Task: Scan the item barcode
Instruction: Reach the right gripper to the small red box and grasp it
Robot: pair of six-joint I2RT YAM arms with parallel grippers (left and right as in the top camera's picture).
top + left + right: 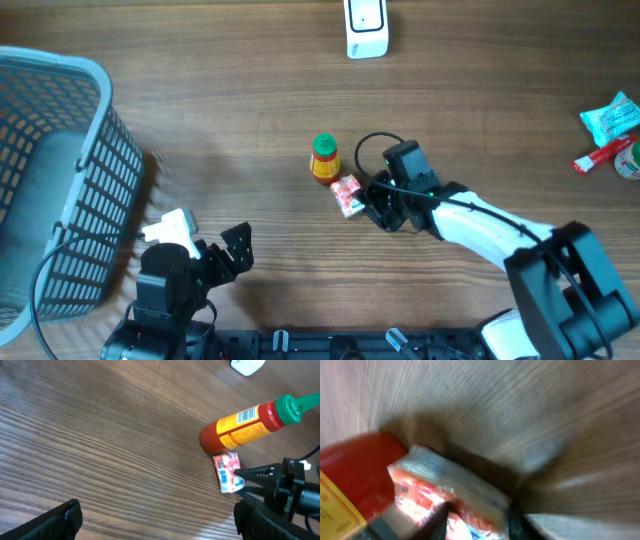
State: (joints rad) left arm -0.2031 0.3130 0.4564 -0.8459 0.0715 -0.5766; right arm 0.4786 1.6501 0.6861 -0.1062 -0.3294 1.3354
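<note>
Straddling the near end of the small red-and-white packet (347, 194), the right gripper (367, 203) reaches in from the lower right to the middle of the wooden table (200, 100). Its dark fingers (439, 522) stand close on either side of the packet, but the right wrist view is smeared, so I cannot tell whether they press it. The packet lies flat, touching the base of a red sauce bottle (324, 158) with a green cap; in the left wrist view a barcode shows on the packet's upper face. The white scanner (366, 28) sits at the top centre, well apart. The left gripper (157, 510) hangs at the lower left with its jaws spread wide, holding nothing, beside a grey basket (110, 160).
</note>
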